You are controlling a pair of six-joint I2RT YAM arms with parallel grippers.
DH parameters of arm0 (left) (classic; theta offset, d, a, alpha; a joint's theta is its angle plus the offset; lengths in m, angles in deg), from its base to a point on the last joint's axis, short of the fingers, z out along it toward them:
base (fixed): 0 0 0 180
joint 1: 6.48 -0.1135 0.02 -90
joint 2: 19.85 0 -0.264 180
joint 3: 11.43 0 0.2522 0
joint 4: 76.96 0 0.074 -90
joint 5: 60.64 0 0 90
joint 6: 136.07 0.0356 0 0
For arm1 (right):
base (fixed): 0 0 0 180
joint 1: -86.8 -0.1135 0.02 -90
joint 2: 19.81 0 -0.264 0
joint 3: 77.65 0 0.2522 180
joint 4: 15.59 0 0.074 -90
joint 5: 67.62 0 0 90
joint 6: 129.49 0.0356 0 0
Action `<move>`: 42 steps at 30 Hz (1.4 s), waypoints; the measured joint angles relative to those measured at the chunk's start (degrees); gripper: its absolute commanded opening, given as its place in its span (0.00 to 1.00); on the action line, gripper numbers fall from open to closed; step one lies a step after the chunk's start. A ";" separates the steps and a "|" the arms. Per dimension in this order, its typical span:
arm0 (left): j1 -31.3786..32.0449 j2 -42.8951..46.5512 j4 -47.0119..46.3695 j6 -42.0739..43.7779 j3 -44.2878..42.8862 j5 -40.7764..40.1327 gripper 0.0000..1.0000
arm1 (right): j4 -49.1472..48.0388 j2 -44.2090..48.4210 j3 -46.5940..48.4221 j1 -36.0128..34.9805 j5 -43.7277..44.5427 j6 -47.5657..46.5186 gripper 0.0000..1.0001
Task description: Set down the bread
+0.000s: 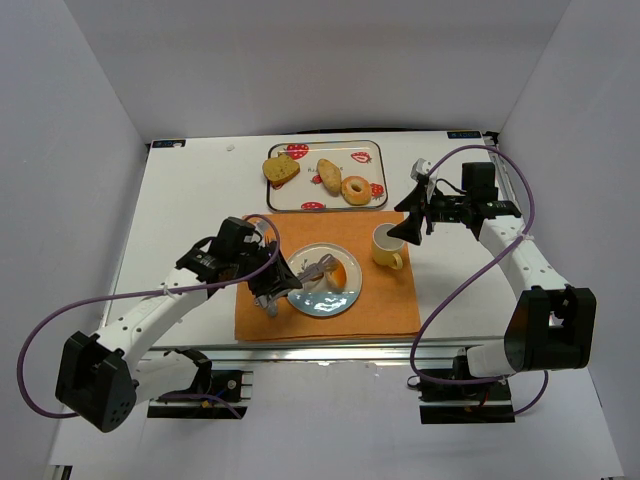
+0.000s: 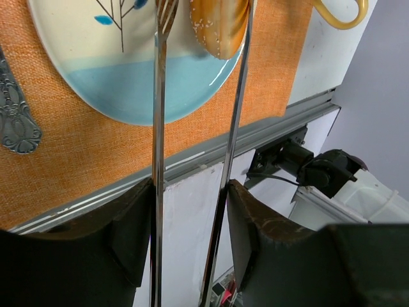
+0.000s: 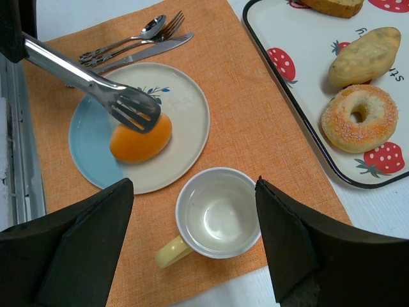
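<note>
The rounder roll [image 1: 341, 273] lies on the blue-and-cream plate [image 1: 312, 301], also in the right wrist view [image 3: 140, 139] and the left wrist view [image 2: 218, 25]. My left gripper [image 1: 268, 290] [image 2: 190, 192] is shut on metal tongs [image 2: 158, 115]. The tong tips stand on either side of the roll, with a gap on one side. The longer oval roll [image 1: 329, 176] [image 3: 365, 56] lies on the strawberry tray [image 1: 371, 149]. My right gripper [image 1: 412, 228] [image 3: 193, 183] is open and empty above the cup.
A yellow-handled cup [image 1: 386, 245] [image 3: 218, 211] stands on the orange placemat [image 1: 385, 300] right of the plate. The tray also holds a toast slice [image 1: 282, 170] and a bagel [image 1: 356, 189] [image 3: 359, 116]. Cutlery [image 3: 131, 45] lies left of the plate.
</note>
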 measured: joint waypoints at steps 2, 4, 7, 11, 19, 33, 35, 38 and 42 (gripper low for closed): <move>0.00 0.15 0.72 0.07 -0.42 -0.59 0.56 | 0.00 0.00 0.00 0.00 0.00 0.00 0.82; 0.00 0.35 1.33 0.04 -0.98 -1.09 0.56 | 0.00 0.00 0.00 0.00 -0.02 0.00 0.82; 0.00 0.59 1.66 0.00 -2.08 -1.49 0.56 | 0.00 0.00 0.00 0.00 -0.22 0.00 0.82; 0.00 0.87 1.79 -0.07 -3.48 -1.49 0.55 | 0.00 0.00 0.00 -0.02 -0.26 0.00 0.82; -0.02 0.87 3.32 0.04 -6.43 -1.92 0.48 | 0.00 0.00 0.00 -0.02 -0.28 -0.02 0.82; -5.92 -5.38 -4.17 0.42 -10.49 -5.77 0.36 | 0.00 0.00 0.00 -0.04 -0.98 -0.39 0.82; -7.30 -9.94 -8.39 -0.42 -11.96 -5.73 0.40 | 0.00 0.00 0.00 -0.07 -1.09 -0.39 0.82; -9.22 -18.73 -14.23 -1.75 -15.21 -5.33 0.43 | -0.02 0.00 0.00 -0.07 -1.09 -0.42 0.82; -11.06 -29.53 -20.35 -3.89 -19.87 -4.02 0.48 | -0.04 0.02 -0.02 -0.07 -1.09 -0.44 0.82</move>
